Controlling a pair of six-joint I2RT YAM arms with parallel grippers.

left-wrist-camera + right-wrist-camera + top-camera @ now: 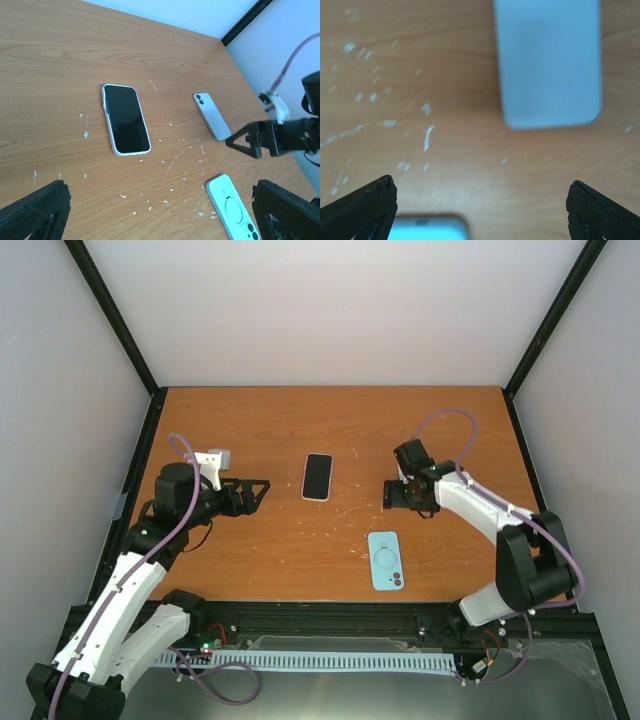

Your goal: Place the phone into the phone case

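Both left gripper and right gripper hang open; the face-down phone beside the case seems slick, rigid: pinch its long edges.

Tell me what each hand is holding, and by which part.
Nothing is held. The left hand and right hand are open and empty; the blue case lies free on the table.

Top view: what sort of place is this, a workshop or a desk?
Probably a robot test booth: a wooden table boxed in by plain white walls on a black frame, a left arm and right arm bolted at its near edge, a phone and blue case laid out.
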